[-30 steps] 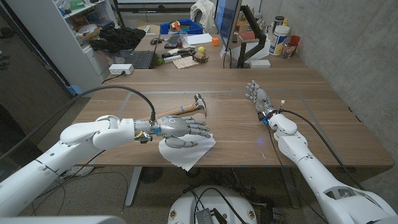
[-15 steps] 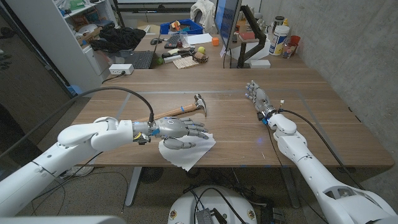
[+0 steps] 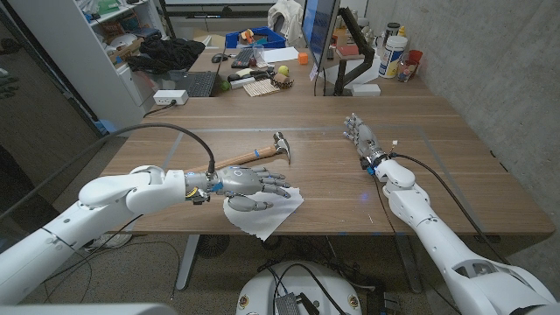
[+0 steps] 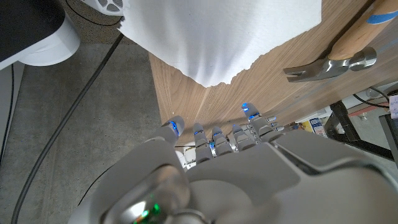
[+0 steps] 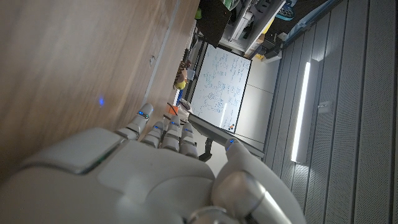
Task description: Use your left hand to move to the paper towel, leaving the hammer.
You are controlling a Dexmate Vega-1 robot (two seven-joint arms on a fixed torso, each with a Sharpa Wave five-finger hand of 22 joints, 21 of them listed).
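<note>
Head view: my left hand (image 3: 249, 185) hangs over the near-left part of the wooden table (image 3: 420, 131), fingers spread, nothing held, its fingertips over the paper towel (image 3: 267, 213). The towel is a thin white sheet, roughly diamond-shaped, one corner lapping over the table's near edge. The hammer (image 3: 259, 153) lies just beyond my hand, apart from it as far as I can tell: pale wooden handle with a blue band, bright steel claw head pointing to the table's middle. Judgement: the shift to the towel looks nearly done, the hammer is left where it lies; what remains is to settle the hand on the sheet. My right hand (image 3: 359, 131) stands on its edge well apart on the right side, fingers fairly straight, holding nothing. Left wrist view: the palm sides of my fingers (image 4: 214, 138) reach toward the towel (image 4: 224, 37), soft and faintly creased, with a ragged torn edge against the smooth wood grain; the hammer's polished head (image 4: 329, 65) and taped handle sit beside it. Right wrist view: my right hand (image 5: 149, 168) sits by bare wood, fingers close together, empty.
</note>
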